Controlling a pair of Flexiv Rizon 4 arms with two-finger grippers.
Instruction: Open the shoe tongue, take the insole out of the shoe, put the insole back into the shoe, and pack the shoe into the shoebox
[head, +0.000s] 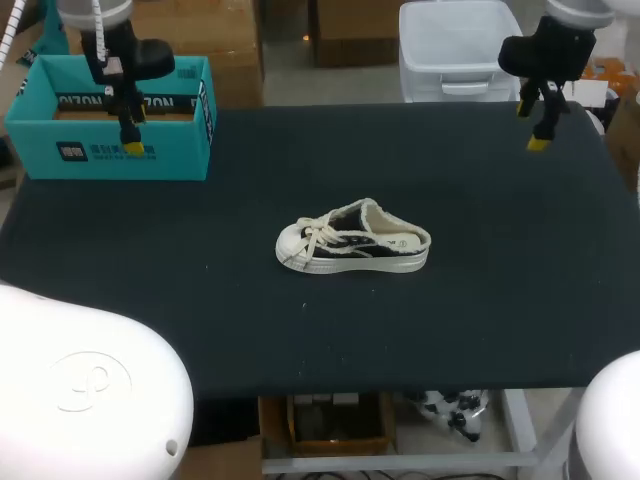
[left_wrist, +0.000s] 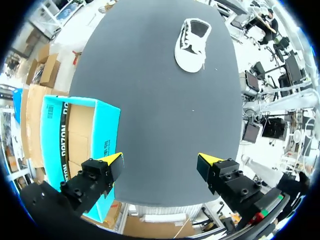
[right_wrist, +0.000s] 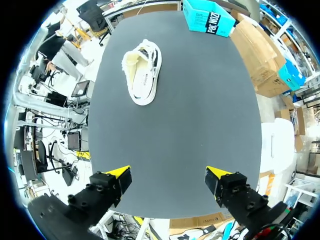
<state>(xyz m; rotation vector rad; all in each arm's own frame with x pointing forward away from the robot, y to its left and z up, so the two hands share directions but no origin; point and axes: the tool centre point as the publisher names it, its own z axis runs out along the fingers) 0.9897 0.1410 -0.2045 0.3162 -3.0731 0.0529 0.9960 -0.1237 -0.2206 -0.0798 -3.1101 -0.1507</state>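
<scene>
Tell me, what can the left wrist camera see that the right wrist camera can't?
Only the left wrist view shows the left gripper, open, and looks down into the open top of the teal shoebox, with its brown inside. Only the right wrist view shows the right gripper, also open, and it sees the shoebox only from outside. Both show the shoe lying on the black table, away from the box.

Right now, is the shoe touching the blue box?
Apart. The head view shows the shoe mid-table and the blue box at the far left corner, with bare dark table between them.
</scene>
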